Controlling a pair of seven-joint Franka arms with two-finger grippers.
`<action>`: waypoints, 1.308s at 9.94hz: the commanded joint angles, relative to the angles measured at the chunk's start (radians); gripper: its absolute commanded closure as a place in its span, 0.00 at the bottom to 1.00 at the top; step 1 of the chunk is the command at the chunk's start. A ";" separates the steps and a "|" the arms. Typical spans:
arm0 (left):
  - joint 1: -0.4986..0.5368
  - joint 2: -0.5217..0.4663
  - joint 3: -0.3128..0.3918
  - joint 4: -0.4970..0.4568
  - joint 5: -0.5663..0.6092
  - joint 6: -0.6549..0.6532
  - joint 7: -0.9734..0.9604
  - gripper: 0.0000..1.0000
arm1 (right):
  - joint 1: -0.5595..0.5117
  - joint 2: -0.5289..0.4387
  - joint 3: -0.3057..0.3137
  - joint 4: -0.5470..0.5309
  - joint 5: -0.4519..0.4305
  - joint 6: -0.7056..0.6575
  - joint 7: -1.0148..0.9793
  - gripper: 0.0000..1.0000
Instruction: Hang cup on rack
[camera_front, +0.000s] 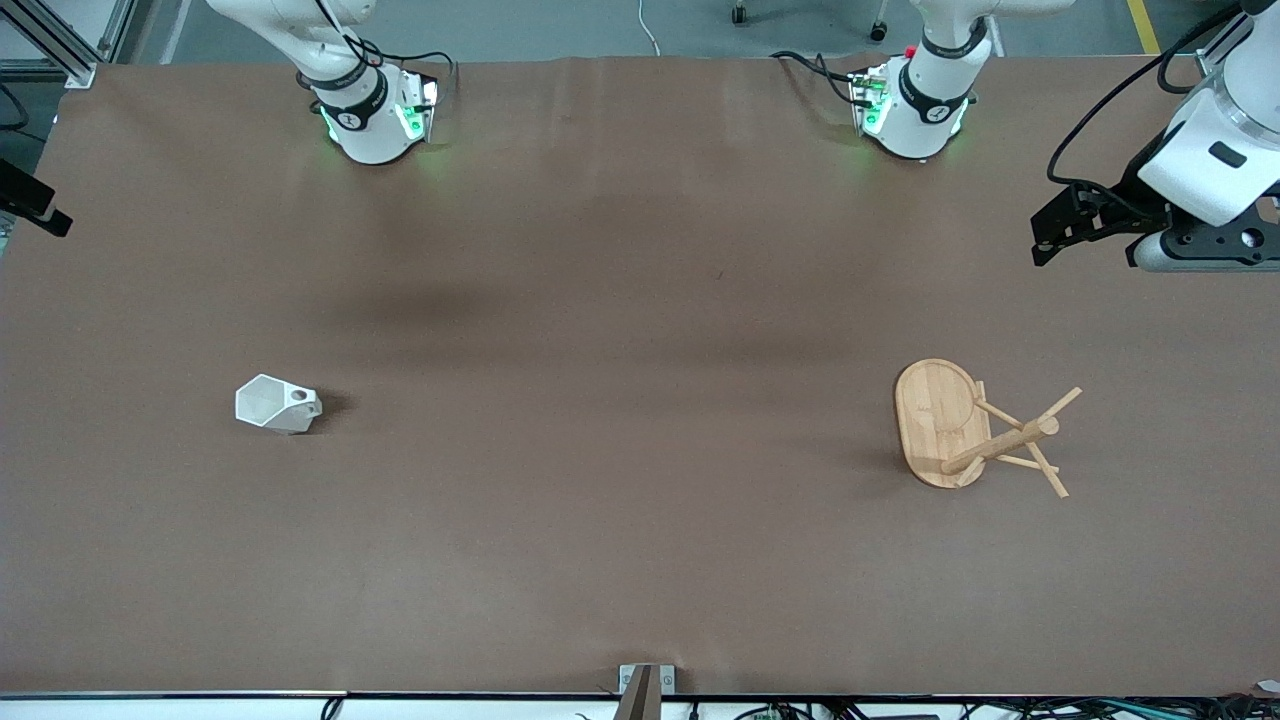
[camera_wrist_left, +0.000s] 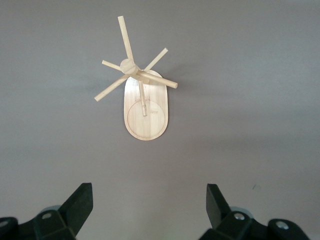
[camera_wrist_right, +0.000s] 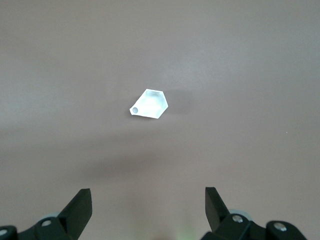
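The white faceted cup (camera_front: 277, 403) rests on the brown table toward the right arm's end, its handle hole facing up; it also shows in the right wrist view (camera_wrist_right: 149, 104). The bamboo rack (camera_front: 975, 430) stands on its oval base toward the left arm's end; it also shows in the left wrist view (camera_wrist_left: 142, 95). My left gripper (camera_front: 1045, 235) is open and empty, up in the air over the table's edge at that end, apart from the rack; its jaws (camera_wrist_left: 150, 210) stand wide. My right gripper (camera_wrist_right: 148, 210) is open and empty, high over bare table, with the cup well ahead of it.
Both arm bases (camera_front: 375, 120) (camera_front: 915, 110) stand along the table's edge farthest from the front camera. A small metal bracket (camera_front: 645, 685) sits at the edge nearest the camera. Brown table (camera_front: 620, 420) lies between cup and rack.
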 joint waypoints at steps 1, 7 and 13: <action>0.002 -0.001 -0.002 -0.032 0.001 -0.001 0.011 0.00 | -0.007 -0.009 0.001 -0.006 0.004 -0.007 -0.009 0.00; 0.002 0.000 -0.002 -0.033 0.001 0.000 0.011 0.00 | -0.010 0.007 -0.001 -0.003 0.004 -0.007 -0.009 0.00; 0.002 0.002 0.000 -0.033 0.001 0.000 0.011 0.00 | -0.014 0.280 -0.001 -0.051 0.010 0.194 -0.118 0.00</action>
